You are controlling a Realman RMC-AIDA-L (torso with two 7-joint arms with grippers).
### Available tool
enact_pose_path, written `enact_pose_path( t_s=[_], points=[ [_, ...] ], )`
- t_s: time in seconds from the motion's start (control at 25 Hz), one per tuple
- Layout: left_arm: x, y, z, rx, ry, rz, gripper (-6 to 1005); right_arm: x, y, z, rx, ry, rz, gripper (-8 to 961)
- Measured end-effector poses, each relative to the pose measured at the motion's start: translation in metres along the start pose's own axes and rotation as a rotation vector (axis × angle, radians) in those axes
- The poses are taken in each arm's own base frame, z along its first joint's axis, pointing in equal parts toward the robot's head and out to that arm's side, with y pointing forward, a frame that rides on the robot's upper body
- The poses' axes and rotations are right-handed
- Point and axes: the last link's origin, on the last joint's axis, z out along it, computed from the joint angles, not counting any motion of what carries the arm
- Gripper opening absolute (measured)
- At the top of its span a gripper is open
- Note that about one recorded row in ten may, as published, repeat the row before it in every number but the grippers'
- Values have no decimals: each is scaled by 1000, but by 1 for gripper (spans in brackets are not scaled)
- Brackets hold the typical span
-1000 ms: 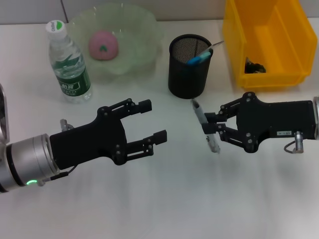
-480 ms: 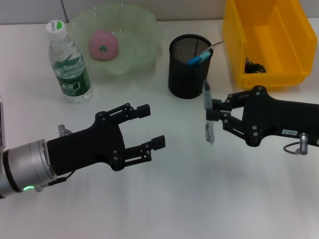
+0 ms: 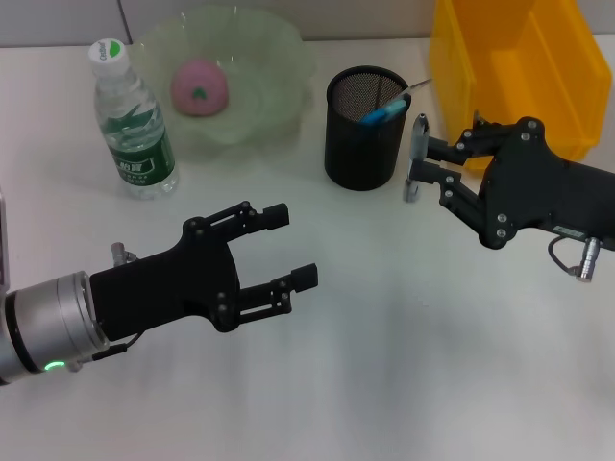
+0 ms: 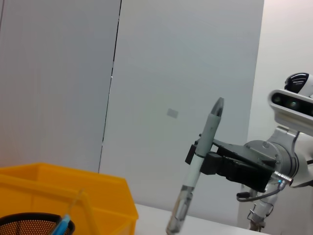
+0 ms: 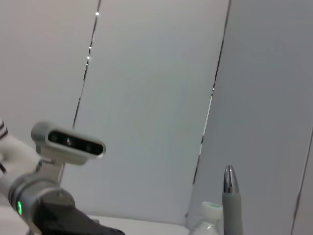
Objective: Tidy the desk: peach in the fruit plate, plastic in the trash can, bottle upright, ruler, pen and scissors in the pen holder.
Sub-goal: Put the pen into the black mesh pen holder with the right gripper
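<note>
My right gripper point(image 3: 419, 165) is shut on a grey pen point(image 3: 415, 154), held nearly upright just right of the black mesh pen holder point(image 3: 364, 127). The holder has blue-handled scissors point(image 3: 386, 109) in it. The pen also shows in the left wrist view point(image 4: 196, 169) and in the right wrist view point(image 5: 232, 199). My left gripper point(image 3: 290, 247) is open and empty over the bare table at front left. A pink peach point(image 3: 200, 85) lies in the green glass fruit plate point(image 3: 274, 69). A water bottle point(image 3: 133, 121) stands upright left of the plate.
A yellow bin point(image 3: 514, 72) stands at the back right behind my right arm. White table point(image 3: 384, 365) stretches in front of both arms.
My right gripper has lifted the pen and carried it back towards the pen holder, turning it upright. My left arm has drawn back slightly.
</note>
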Motion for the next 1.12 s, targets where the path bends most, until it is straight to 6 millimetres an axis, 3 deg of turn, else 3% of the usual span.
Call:
enact_pose_path(
  t_s=[0.56,1.12],
  points=[
    [-2,1,-3,25,17,-16,774,-7,-17,1,178,-45,-530,129],
    [0,0,-3,37,31,-13,774,8,-36,14,319,107,-1032,131]
  ],
)
